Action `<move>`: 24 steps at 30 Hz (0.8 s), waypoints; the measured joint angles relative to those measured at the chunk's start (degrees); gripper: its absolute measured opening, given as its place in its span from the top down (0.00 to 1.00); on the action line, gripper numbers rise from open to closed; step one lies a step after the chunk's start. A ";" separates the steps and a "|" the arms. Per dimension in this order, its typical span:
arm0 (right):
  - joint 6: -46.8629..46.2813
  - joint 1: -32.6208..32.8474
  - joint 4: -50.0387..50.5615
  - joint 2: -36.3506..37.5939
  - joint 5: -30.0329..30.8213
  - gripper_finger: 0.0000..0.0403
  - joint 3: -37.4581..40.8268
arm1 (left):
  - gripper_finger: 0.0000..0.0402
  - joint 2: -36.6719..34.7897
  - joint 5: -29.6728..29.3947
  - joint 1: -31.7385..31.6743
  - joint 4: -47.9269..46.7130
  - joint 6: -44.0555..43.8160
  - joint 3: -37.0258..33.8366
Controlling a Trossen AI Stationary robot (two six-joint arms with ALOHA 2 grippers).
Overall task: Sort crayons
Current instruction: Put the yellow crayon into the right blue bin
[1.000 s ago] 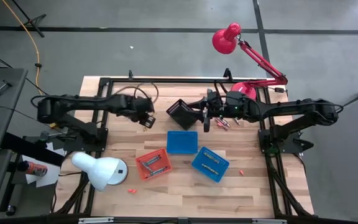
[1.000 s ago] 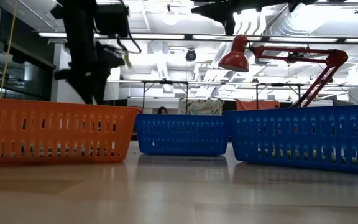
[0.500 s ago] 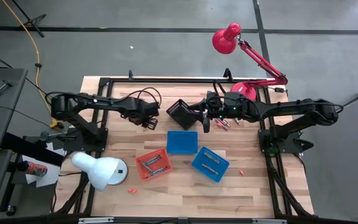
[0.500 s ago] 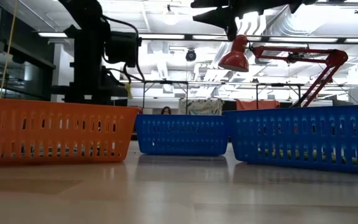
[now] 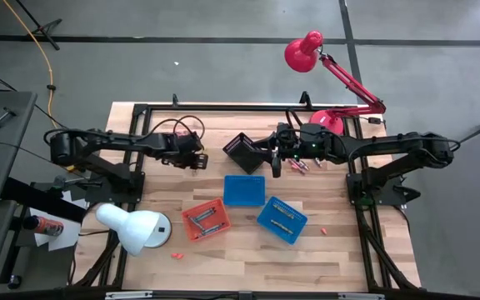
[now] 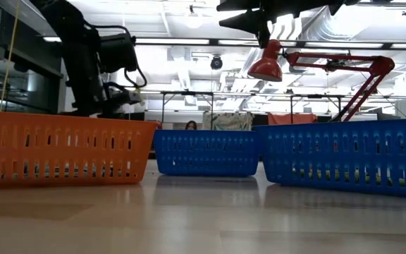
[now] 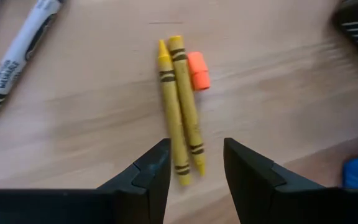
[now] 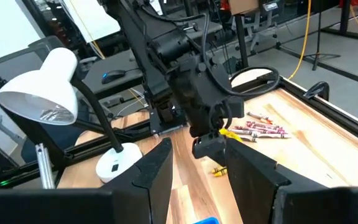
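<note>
Since the two yellow crayons (image 7: 180, 106) lie touching, light, stiff and prone to rolling, the open, empty left gripper (image 7: 196, 163), at their 6 o'clock ends, should pinch mid-length.

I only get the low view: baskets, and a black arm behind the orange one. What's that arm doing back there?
Observer: That's the left gripper, open, right over two yellow crayons lying side by side.
Operator: Is anything else next to them?
Observer: Yes, a short orange stub sits against one yellow crayon.
Operator: Where's the other arm?
Observer: The right gripper is open beside the black basket, near a small crayon pile.
</note>
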State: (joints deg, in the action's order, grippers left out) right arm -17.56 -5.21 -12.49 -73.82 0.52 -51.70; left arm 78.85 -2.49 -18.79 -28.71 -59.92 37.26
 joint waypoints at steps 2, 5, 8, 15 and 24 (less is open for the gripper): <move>0.00 0.00 0.00 0.00 0.06 0.65 0.00 | 0.69 1.49 -0.19 0.02 -0.91 0.21 -0.05; 0.00 0.00 0.00 0.00 0.08 0.65 0.00 | 0.71 3.86 -0.33 0.02 -0.98 1.06 -0.03; 0.00 0.00 0.02 0.00 0.11 0.65 0.00 | 0.72 5.21 -0.40 0.04 -0.88 1.06 0.09; 0.00 0.00 0.02 0.00 0.16 0.65 0.00 | 0.73 5.59 -1.42 0.07 -1.39 2.52 0.18; 0.02 0.00 0.02 0.00 0.31 0.65 0.00 | 0.90 5.66 -3.46 0.02 -4.19 6.50 0.17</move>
State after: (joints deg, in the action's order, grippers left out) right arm -17.54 -5.21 -12.47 -73.82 0.83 -51.70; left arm 84.51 -5.95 -18.76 -32.90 -53.42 37.43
